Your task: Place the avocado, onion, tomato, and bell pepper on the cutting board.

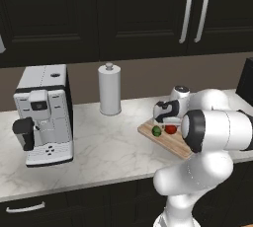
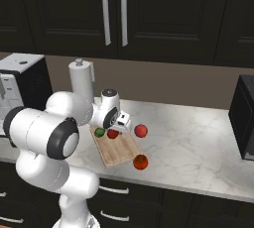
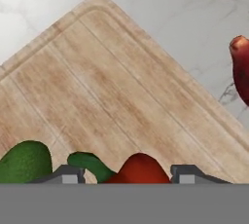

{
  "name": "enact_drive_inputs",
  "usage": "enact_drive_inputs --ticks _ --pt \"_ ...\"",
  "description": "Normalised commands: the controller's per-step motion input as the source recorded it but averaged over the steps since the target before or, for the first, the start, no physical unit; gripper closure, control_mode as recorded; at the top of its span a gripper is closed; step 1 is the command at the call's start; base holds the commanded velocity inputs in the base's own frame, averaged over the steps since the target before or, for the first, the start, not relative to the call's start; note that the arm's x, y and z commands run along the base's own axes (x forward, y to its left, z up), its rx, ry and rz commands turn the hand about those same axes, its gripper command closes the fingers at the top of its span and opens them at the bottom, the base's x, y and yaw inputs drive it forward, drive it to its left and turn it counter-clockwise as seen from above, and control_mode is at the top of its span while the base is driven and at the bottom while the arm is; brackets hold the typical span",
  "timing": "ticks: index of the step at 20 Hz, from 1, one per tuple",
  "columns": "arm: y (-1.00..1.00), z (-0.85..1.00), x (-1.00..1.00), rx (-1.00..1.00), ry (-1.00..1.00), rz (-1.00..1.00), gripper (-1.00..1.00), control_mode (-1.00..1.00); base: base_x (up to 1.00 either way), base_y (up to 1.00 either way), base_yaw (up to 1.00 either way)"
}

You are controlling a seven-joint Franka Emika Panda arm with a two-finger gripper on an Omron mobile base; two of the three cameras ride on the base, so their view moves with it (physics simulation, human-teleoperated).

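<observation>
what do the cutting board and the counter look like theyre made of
Cutting board: looks like wood with a matte light-brown finish; grain streaks and plank lines run along it.
Counter: looks like polished marble or an imitation; white with thin grey veins. As this is a render, neither can be told for certain.

Dark green avocado (image 1: 156,131), light-brown cutting board (image 1: 170,143)

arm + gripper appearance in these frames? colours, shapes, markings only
The arm has glossy white rounded shells with dark bands at the joints, as on the big elbow drum. No cables or markings visible. The gripper has a white blocky hand with a dark wrist section; in the hand view its finger tips look small, grey and squared.
</observation>
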Motion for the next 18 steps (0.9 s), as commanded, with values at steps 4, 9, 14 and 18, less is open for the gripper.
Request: enact_drive_inputs --ticks 4,9,14,18 --pt "-0.16 0.01 0.00 0.02 0.00 0.00 -1.00 -1.00 0.00 0.00 0.00" --pt "-0.12 0.00 0.00 0.01 0.00 -0.01 -1.00 -1.00 0.00 0.00 0.00" --pt "0.00 0.25 0.00 0.00 0.00 0.00 -1.00 -1.00 0.00 0.00 0.00" --pt "-0.05 0.62 0.00 0.00 0.00 0.00 -1.00 -1.00 0.00 0.00 0.00"
